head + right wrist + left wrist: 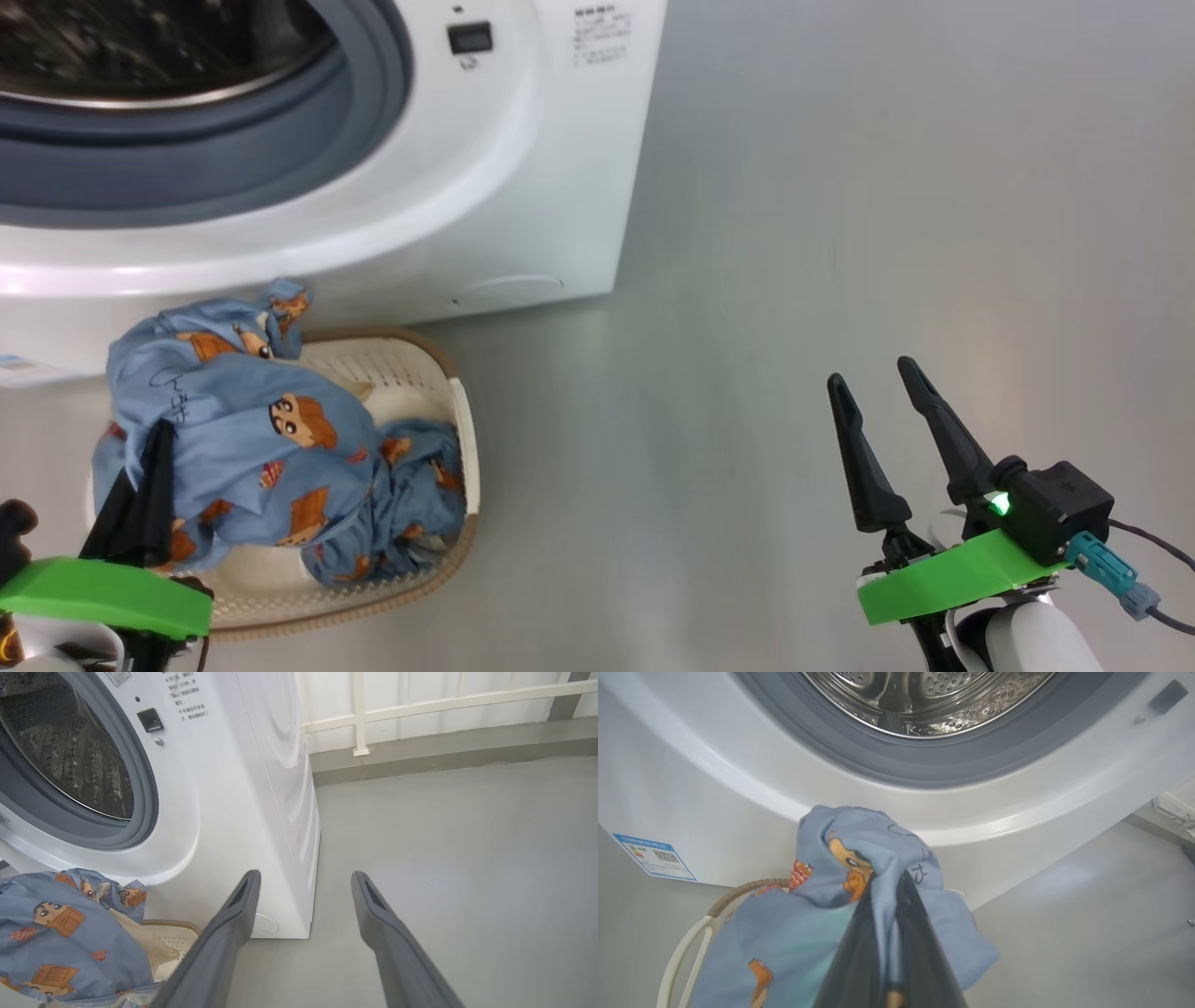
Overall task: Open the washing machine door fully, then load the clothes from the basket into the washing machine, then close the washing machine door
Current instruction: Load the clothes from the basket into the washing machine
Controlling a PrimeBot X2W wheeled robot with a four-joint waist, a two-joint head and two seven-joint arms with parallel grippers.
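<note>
Clothes (pixel 252 439) lie heaped in the basket (pixel 464 439) at the foot of the washer (pixel 523 187), below its drum (pixel 924 695). My left gripper (pixel 887 882) is clamped on a fold at the pile's top. My right gripper (pixel 870 371) stands spread, empty, over the floor (pixel 747 373), well apart from the basket.

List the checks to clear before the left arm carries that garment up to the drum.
1. Left gripper shut on the clothes: ok, fabric is pinched in it.
2. Drum mouth uncovered: ok.
3. Door swung fully open: cannot tell.
4. Right gripper open and apart from the basket: ok.
5. Gripped garment free of the rest: cannot tell, a bunch lies low in the basket.
</note>
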